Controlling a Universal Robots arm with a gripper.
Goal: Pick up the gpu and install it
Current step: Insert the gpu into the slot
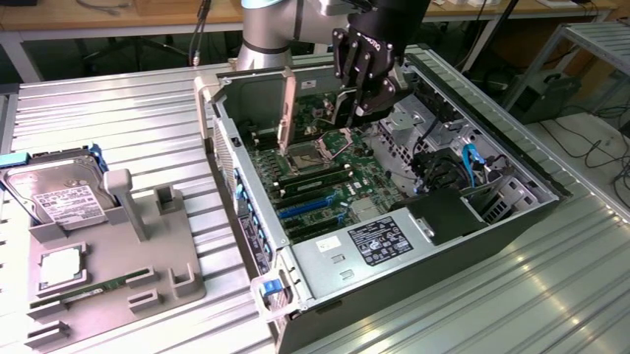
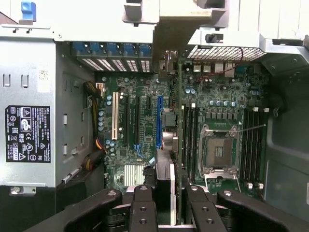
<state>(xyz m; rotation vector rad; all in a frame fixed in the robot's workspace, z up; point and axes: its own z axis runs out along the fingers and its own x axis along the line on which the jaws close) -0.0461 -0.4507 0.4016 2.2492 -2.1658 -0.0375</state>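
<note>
My gripper [image 1: 352, 103] hangs over the open computer case [image 1: 246, 221], shut on the gpu. The gpu [image 1: 286, 110] is held upright, its silvery bracket at the exterior view's left and pointing down into the case. In the wrist view the gpu [image 2: 177, 145] shows edge-on as a thin dark line between the fingers [image 2: 142, 208], with its bracket end [image 2: 166, 29] by the case's rear wall. It floats above the motherboard [image 2: 140, 145], between the blue slot [image 2: 158, 121] and the memory slots [image 2: 189, 135]. I cannot tell whether it touches any slot.
The processor socket [image 2: 218, 152] lies beside the memory slots. The power supply [image 1: 379, 240] fills the case's near end, and cables [image 1: 448, 173] hang toward the exterior view's right. A grey fixture [image 1: 118, 280] outside holds a hard drive [image 1: 59, 195], a chip [image 1: 61, 267] and a memory stick [image 1: 99, 287].
</note>
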